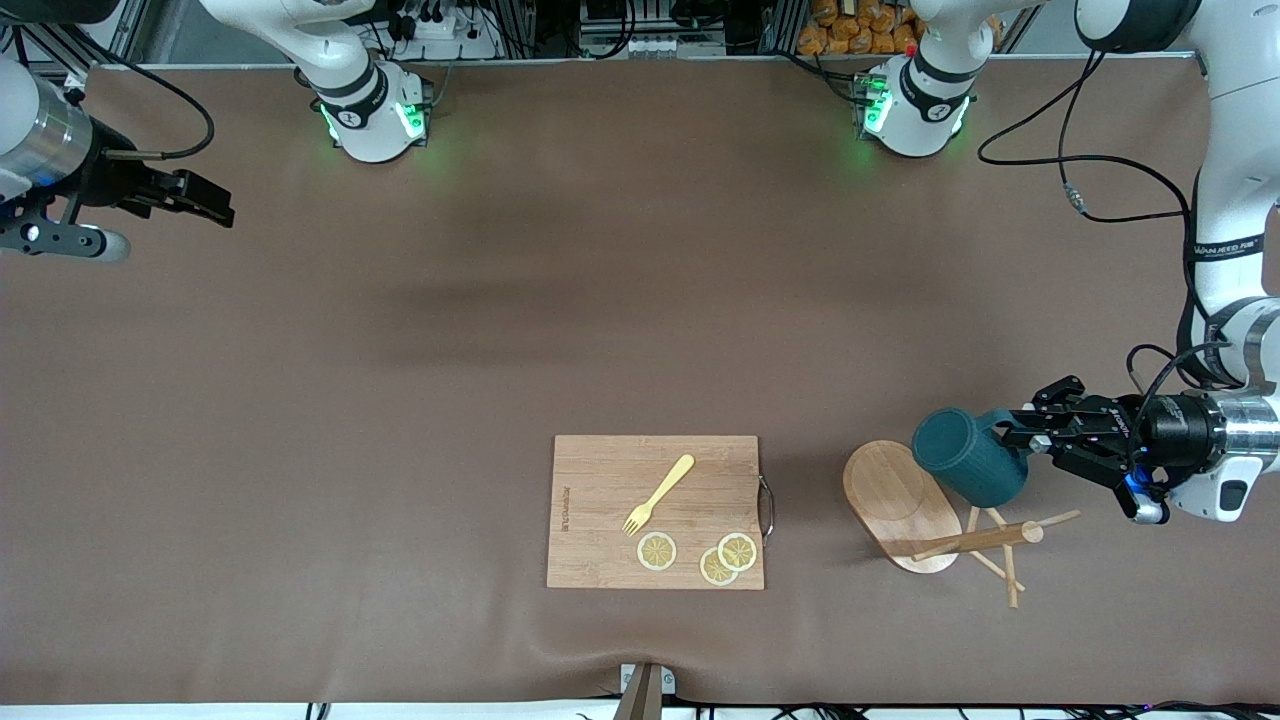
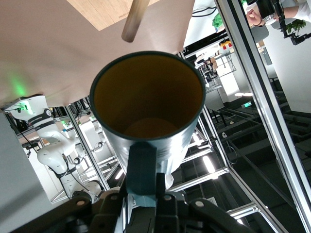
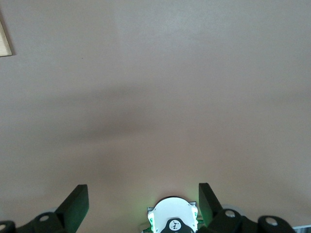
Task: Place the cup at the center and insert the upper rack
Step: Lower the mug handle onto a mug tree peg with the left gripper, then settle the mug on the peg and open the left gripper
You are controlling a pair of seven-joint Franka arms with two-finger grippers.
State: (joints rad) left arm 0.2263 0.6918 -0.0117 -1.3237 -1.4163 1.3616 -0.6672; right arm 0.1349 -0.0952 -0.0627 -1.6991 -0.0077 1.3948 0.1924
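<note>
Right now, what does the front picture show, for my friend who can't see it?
The left gripper holds the cup by its handle, tipped sideways over the upper rack, which stands upright on its base. Toward the right arm's end sits a cutting board with a fork and lemon slices. The right gripper waits open.

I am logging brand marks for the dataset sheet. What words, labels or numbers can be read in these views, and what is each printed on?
Black band on the left arm's upper link: white lettering, too small to read.
Wooden cutting board: a burned-in mark along the edge toward the right arm's end, too small to read.
Round badges on the two robot bases: symbols only, not legible.
Cup, mug tree, fork: no text.
</note>
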